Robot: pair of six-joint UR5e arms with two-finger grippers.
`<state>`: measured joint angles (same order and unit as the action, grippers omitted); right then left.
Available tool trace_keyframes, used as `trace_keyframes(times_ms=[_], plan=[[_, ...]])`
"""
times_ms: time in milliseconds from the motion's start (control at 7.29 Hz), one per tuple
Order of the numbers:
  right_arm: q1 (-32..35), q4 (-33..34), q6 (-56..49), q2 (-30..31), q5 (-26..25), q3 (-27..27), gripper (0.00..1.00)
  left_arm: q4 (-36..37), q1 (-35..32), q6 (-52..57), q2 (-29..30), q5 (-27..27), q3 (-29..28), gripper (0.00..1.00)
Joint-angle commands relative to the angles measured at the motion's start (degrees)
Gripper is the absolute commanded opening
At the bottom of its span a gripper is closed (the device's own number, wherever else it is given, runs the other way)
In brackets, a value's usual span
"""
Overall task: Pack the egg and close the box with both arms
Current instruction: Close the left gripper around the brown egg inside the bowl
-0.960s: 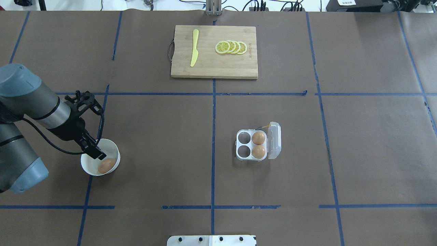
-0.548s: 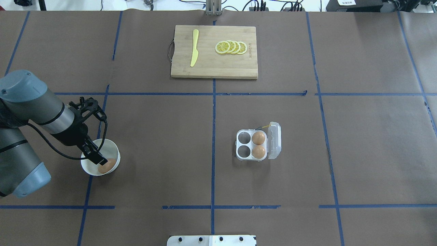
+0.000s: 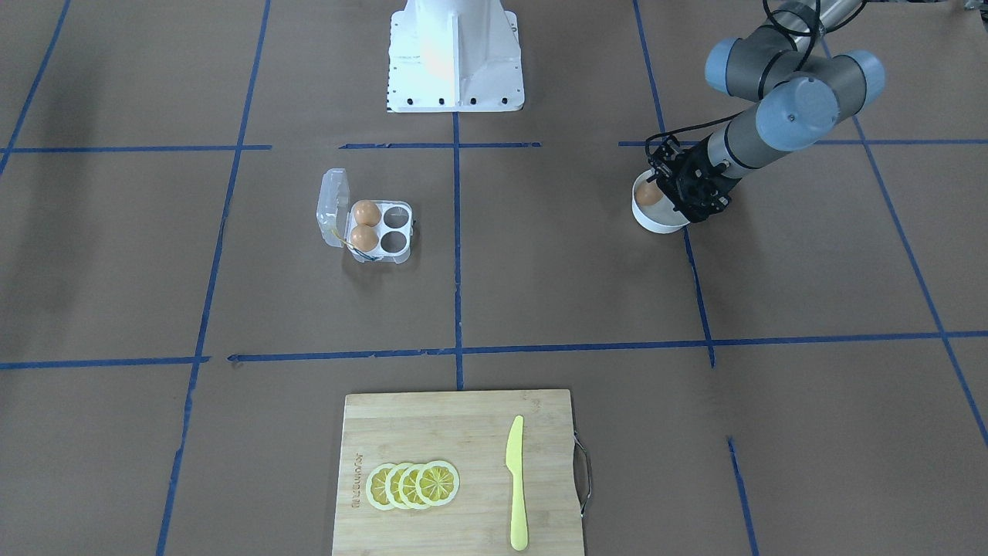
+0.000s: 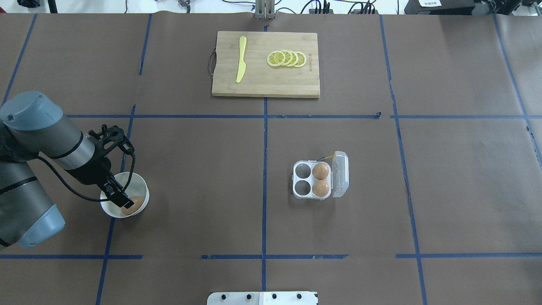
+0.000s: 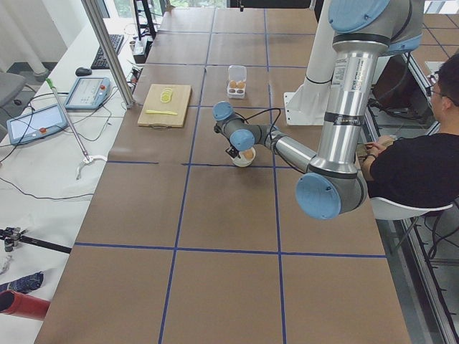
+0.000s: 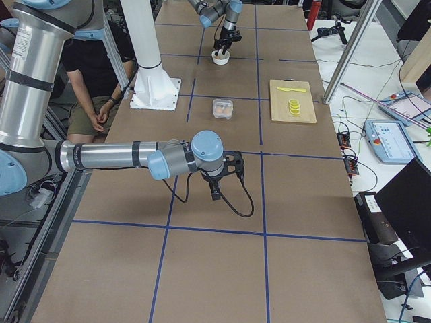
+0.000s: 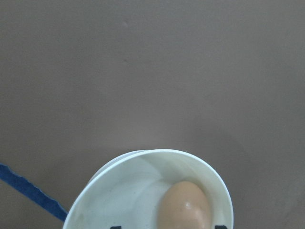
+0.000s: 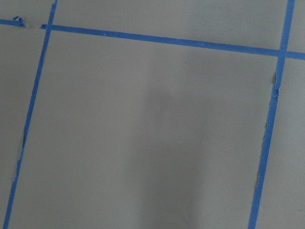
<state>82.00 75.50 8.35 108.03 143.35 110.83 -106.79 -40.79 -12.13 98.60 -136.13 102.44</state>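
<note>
Egg point(image 4: 133, 205) inside white bowl point(image 4: 140, 184); left gripper point(image 4: 124, 201) spread astride it.

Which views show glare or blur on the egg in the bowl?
Left wrist: egg in focus, faint sheen, cropped by the bottom edge. Overhead: left gripper hides part of it, no glare. Front-facing: egg tiny in the bowl, soft.

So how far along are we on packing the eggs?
Done: two eggs sit in the box, whose lid is open. In hand: the left gripper is down in the bowl, open, with its jaws either side of the third egg, which is not yet lifted. Left: carry it to an empty cell, then close the lid with both arms. The right gripper hangs far from the box.
</note>
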Motion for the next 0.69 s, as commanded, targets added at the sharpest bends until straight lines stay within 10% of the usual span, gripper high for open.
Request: trace_keyframes(times_ms=[0, 548], plan=[[0.0, 0.0, 0.0, 0.08, 0.0, 0.0, 1.0, 0.0, 0.71, 0.0, 0.01, -0.01, -0.4, 0.7], [0.0, 0.09, 0.0, 0.17, 0.0, -0.44, 1.0, -0.08, 1.07, 0.0, 0.1, 0.08, -0.67, 0.69]])
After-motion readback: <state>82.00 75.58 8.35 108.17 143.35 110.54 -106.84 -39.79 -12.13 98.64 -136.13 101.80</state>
